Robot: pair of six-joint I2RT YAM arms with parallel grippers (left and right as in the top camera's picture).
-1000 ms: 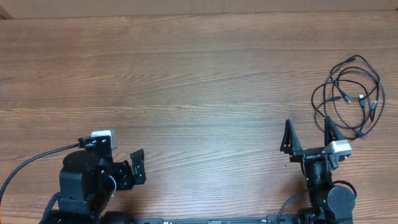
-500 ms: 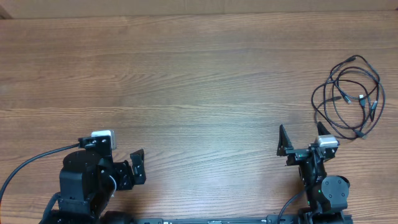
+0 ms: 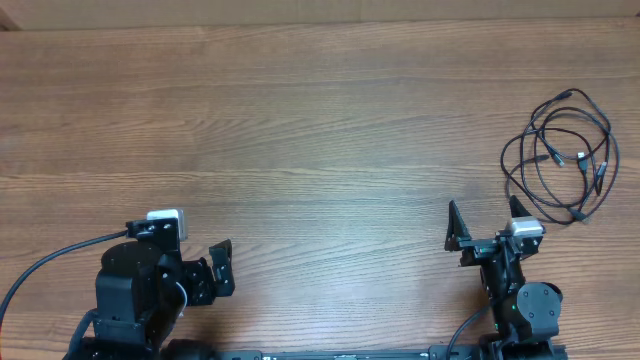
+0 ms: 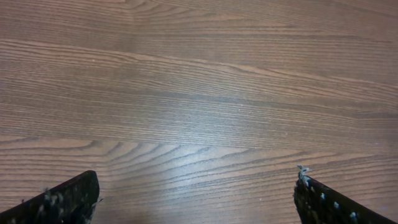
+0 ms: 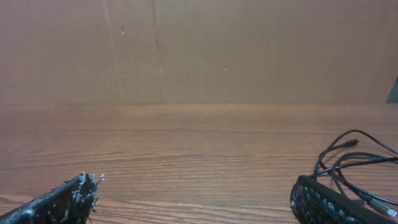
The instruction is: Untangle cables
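1. You are holding the left gripper and the right gripper wide apart, both grasping nothing.
2. The cables are lying looped together beyond the right gripper, to its right, untouched.
3. The untangling is not yet beginning.

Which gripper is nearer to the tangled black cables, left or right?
Right. The right gripper is close to the cables, not touching them; the left gripper is far away at the table's opposite side.
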